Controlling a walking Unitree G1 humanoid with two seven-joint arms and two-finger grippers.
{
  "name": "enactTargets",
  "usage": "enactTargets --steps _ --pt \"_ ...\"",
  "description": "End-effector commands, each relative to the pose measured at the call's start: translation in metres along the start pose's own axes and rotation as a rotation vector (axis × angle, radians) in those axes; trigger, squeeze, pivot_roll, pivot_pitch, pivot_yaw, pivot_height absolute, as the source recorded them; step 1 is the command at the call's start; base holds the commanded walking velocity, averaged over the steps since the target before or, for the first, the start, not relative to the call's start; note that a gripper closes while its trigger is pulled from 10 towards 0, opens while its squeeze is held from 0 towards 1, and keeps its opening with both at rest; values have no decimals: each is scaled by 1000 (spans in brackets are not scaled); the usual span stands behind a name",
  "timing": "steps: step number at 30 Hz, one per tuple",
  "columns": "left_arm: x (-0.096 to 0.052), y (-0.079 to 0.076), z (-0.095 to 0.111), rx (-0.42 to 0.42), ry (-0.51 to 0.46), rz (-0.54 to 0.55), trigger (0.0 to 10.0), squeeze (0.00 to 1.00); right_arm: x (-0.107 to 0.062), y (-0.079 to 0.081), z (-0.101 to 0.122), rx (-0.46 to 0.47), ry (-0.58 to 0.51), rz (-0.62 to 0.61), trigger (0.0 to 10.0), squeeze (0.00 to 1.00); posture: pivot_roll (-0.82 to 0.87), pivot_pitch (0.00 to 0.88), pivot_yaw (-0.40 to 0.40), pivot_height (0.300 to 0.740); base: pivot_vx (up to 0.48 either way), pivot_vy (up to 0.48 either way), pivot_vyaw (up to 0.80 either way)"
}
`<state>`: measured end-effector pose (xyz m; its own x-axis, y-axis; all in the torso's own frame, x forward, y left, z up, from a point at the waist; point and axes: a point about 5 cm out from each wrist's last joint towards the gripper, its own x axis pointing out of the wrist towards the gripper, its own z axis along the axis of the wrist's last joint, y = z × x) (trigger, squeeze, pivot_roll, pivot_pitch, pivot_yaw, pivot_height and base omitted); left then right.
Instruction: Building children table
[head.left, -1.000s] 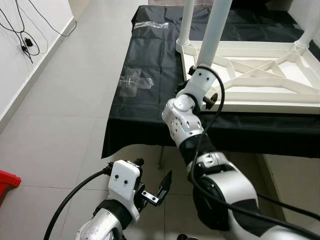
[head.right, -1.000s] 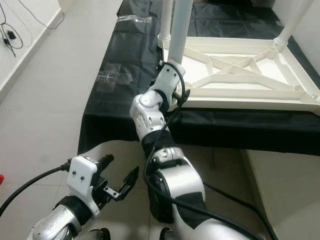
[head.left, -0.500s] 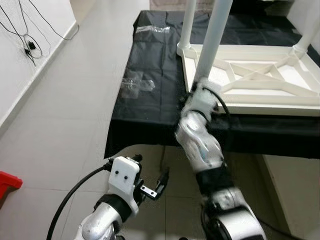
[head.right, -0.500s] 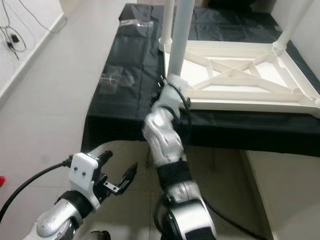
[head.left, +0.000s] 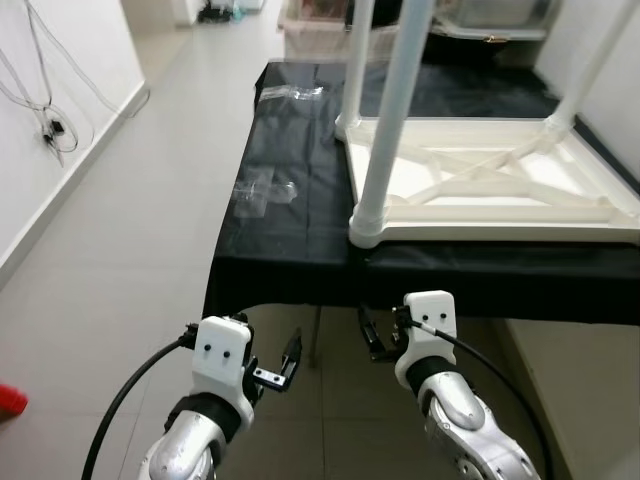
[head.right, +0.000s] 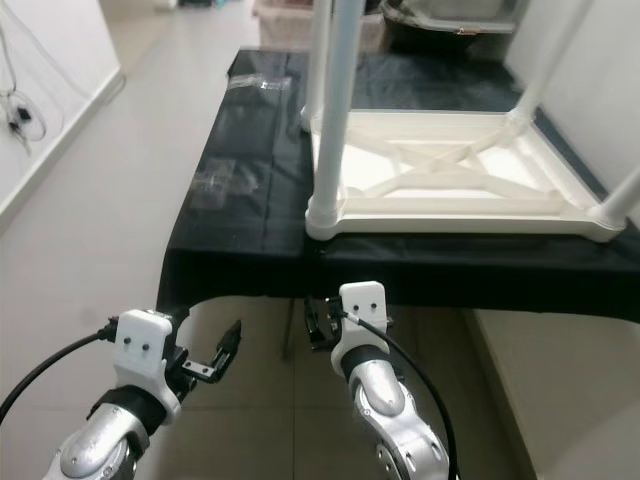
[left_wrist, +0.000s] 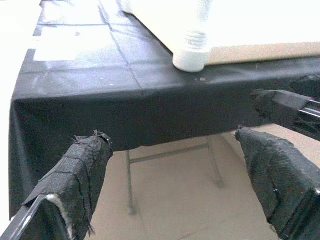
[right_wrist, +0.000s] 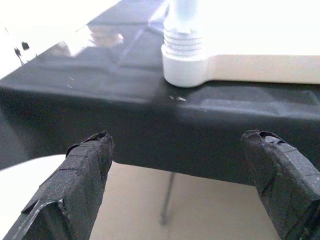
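White table leg (head.left: 385, 140) upright, beyond right hand (head.left: 378, 332), fingers apart

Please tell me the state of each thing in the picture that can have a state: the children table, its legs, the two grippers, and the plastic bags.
children table: upside down on the black cloth.
near leg: upright, seated in its corner socket.
left gripper: open, empty, below the cloth's edge.
right gripper: open, empty, facing the near leg's socket.
plastic bags: lying flat, apparently empty.
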<state>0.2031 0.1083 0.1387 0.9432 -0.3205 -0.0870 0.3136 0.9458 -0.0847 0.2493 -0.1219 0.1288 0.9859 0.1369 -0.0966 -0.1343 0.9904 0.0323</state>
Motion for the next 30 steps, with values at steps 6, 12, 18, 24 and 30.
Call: enactTargets --steps 6,12,18,24,30 --pt "5 17 -20 -39 69 106 10000 0 0 -7 -8 22 23 -40 10000 0 96 28 -38 740 298 -372 0" --pt "7 24 -23 -82 68 152 10000 0 3 -14 -10 29 11 -42 10000 0 97 10 -42 740 294 -375 0" --pt "7 31 -21 -151 30 223 10000 0 7 -20 -13 40 31 -58 10000 0 102 0 -53 740 175 0 0" --pt "8 33 -18 -88 2 236 10000 0 11 -21 -15 48 39 -34 10000 0 101 0 -58 740 0 0 0" --pt "7 33 -14 -42 -17 226 10000 0 11 -20 -15 44 32 3 10000 0 99 0 -58 740 0 0 0"
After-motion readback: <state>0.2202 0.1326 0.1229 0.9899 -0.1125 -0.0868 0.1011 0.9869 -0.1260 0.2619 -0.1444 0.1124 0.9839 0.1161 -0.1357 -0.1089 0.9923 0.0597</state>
